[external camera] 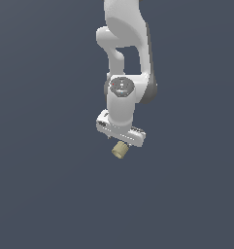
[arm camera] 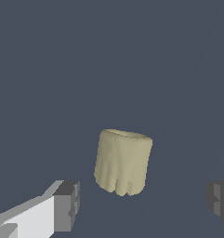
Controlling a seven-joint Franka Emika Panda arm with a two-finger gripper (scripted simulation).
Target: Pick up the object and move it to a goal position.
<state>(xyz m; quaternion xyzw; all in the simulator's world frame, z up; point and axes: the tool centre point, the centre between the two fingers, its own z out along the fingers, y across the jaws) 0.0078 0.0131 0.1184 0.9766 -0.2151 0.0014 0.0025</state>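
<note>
Wrist view shows my fingers (arm camera: 67, 204) spread wide, with the object (arm camera: 123, 161) lying between them, touching neither; in the exterior view it sits just below my gripper (external camera: 119, 143); I judge I should lower until the pads flank its middle, keep it centred, then close evenly.

The object (external camera: 119, 150) (arm camera: 123, 161) is 1 short tan cylinder with faintly ridged sides and a lighter, hollow-looking end. In the exterior view it sits tilted against the plain dark grey background, just below the arm's white end.
</note>
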